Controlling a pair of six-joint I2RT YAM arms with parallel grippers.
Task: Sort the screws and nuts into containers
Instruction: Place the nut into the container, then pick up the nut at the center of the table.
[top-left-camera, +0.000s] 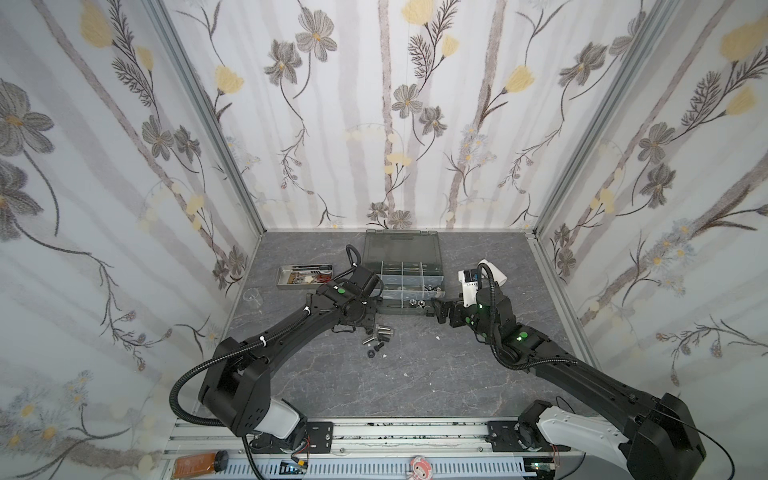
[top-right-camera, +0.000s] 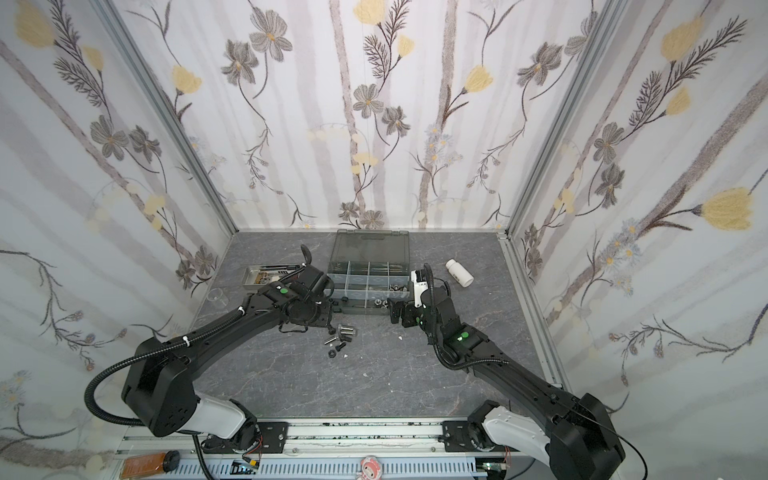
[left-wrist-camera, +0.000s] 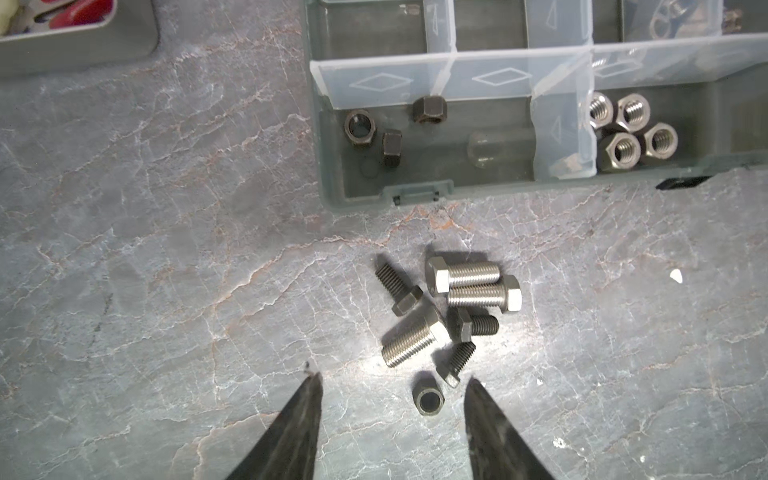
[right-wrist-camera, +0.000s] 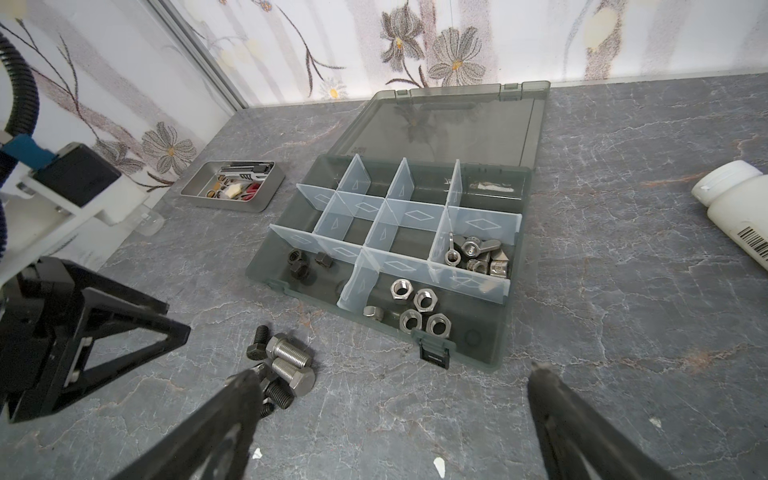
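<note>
In a top view the screws (top-left-camera: 376, 338) lie loose on the table (top-left-camera: 415, 374), just before the organizer box (top-left-camera: 392, 311). Left wrist: left gripper (left-wrist-camera: 395, 378) half-spread, empty, near a black nut (left-wrist-camera: 429, 399); hard slick steel, I'd pinch across flats. Right wrist: right gripper (right-wrist-camera: 395, 374) wide apart, empty.

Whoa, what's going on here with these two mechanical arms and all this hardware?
It's a sorting job: hardware goes into the open organizer box. In separate compartments already lie black nuts, silver hex nuts and wing nuts. A small pile of bolts and one loose black nut lie on the table. The left gripper hovers open beside that nut, holding nothing; the right gripper hangs open and empty near the box.
</note>
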